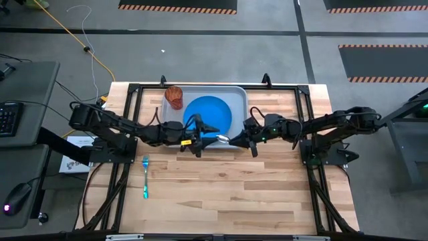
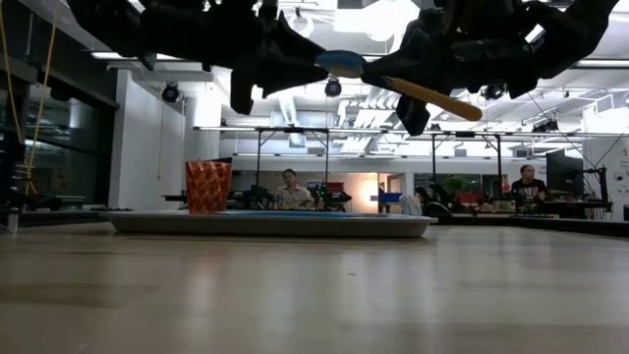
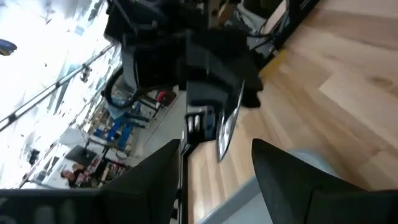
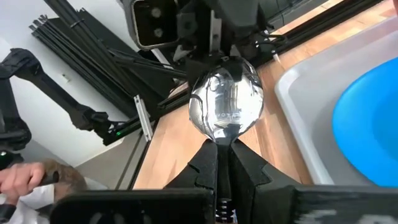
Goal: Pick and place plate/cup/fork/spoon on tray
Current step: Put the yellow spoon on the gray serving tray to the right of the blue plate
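Observation:
My right gripper (image 1: 235, 140) is shut on the spoon (image 4: 227, 102) and holds it in the air over the tray's near rim (image 1: 207, 148). My left gripper (image 1: 204, 136) faces it from the table's left. It is open, and its fingers stand short of the spoon's silver bowl (image 3: 226, 132) without touching it. The blue plate (image 1: 207, 112) lies in the grey-blue tray. The reddish-brown cup (image 1: 174, 97) stands upright in the tray's far left corner. The teal-handled fork (image 1: 145, 177) lies flat on the table, near left of the tray. My right gripper pinches the spoon's neck (image 4: 222, 140), just behind the bowl, between its two fingers. The fingers come level from the table's right and lie along the spoon. The spoon is lifted clear. Its bowl sticks out toward my left gripper, and its orange handle (image 2: 437, 99) slants back under the gripper.
Bare wooden table (image 1: 227, 194) lies near of the tray. Black frame rails (image 1: 304, 107) run along the table's sides and far edge. People (image 2: 290, 187) sit in the room beyond the table. A person's hand (image 4: 37, 180) shows at the edge of the right wrist view.

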You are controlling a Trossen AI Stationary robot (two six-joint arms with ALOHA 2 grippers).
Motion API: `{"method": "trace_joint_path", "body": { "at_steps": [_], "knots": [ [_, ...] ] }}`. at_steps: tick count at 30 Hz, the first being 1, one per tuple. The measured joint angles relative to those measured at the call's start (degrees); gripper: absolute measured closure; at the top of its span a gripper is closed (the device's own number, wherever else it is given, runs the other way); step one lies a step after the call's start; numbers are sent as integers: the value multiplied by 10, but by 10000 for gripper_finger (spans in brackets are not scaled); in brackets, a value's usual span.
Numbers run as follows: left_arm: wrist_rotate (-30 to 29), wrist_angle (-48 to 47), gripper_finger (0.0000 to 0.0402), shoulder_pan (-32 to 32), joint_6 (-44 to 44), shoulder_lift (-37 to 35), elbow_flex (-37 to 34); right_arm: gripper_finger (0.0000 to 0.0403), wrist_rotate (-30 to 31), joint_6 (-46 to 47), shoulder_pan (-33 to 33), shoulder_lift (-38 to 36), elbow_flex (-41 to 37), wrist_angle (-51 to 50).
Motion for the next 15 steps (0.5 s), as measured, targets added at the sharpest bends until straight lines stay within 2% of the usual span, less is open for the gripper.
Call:
{"method": "trace_joint_path", "body": {
  "at_steps": [8,15],
  "knots": [
    [6,10,213,0,12,51,35,398,0,0,0,0,0,-7],
    [-48,9,223,-6,31,60,46,398,0,-3,0,0,0,-25]
  ]
}}
